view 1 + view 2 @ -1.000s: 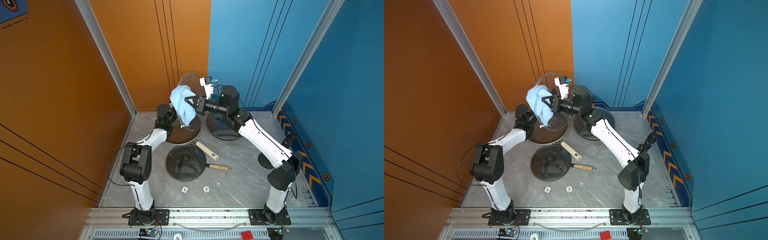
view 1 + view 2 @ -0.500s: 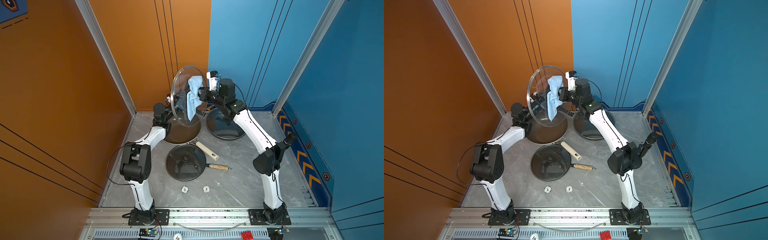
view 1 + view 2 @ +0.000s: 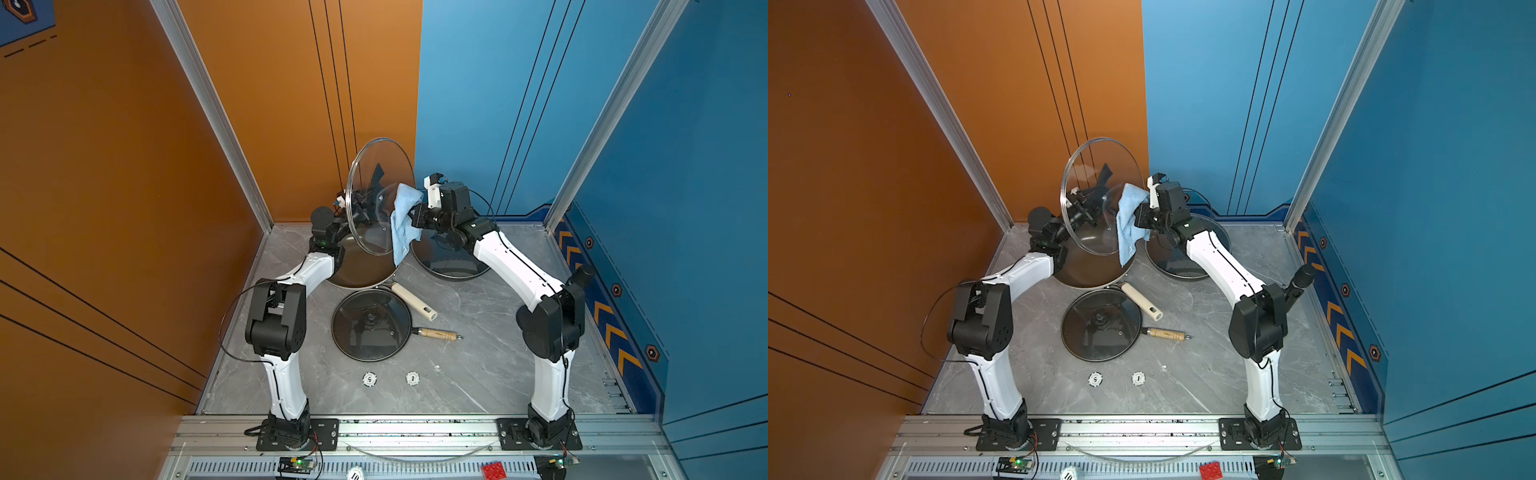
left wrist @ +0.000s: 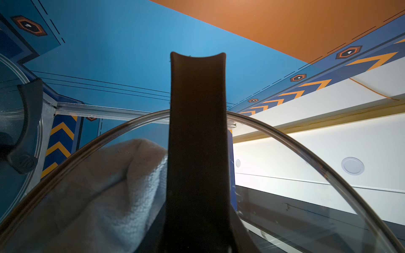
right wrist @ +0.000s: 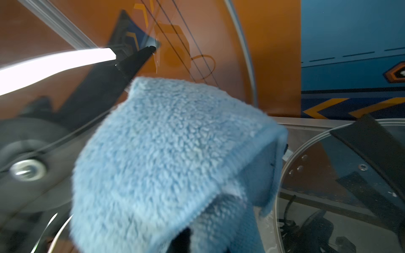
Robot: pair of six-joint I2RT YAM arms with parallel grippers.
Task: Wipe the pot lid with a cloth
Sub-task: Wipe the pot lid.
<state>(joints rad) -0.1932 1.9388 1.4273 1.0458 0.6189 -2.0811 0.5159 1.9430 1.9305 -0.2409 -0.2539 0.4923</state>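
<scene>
Your left gripper [image 3: 358, 203] is clamped on the pot lid [image 3: 388, 164] by its dark strap handle [image 4: 197, 131] and holds the glass disc on edge, raised over the brown pan [image 3: 361, 272] at the far left-centre of the table [image 3: 478, 374]. Both top views show the lid [image 3: 1088, 166] standing nearly upright, its faces turned left and right. Your right gripper [image 3: 412, 216] is closed tight on the cloth [image 3: 401, 220], which bunches around the jaws and hangs down along the right-hand face of the lid, its lower corner dangling over the brown pan's rim. Through the glass, the left wrist view shows the cloth [image 4: 105, 186] close behind the pane; it looks to lie against it, but you cannot be sure of contact. The right wrist view is filled by the fluffy blue cloth [image 5: 166, 157]. A lidded pan [image 3: 370, 326] with a wooden handle sits near centre, another lidded pan [image 3: 451, 259] lies far right under your right arm, and two white tokens [image 3: 369, 379] lie nearer still.
</scene>
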